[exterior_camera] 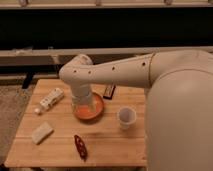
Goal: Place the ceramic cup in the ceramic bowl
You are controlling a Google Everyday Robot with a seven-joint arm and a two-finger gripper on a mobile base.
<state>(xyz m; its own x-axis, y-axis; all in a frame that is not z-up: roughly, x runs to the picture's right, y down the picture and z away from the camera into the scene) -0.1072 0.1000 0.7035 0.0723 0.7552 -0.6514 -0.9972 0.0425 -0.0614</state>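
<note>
The ceramic cup is small and white and stands upright on the wooden table, right of the ceramic bowl. The ceramic bowl is orange, shallow and round, near the table's middle. My arm reaches in from the right and bends down over the bowl. My gripper hangs over the bowl's left half and hides part of its inside. The gripper is apart from the cup, about one bowl's width to its left. Nothing shows in the gripper.
A white bottle lies at the table's left. A white rectangular block lies at front left. A dark red packet lies at the front. A dark flat object lies behind the bowl. My large arm shell covers the table's right side.
</note>
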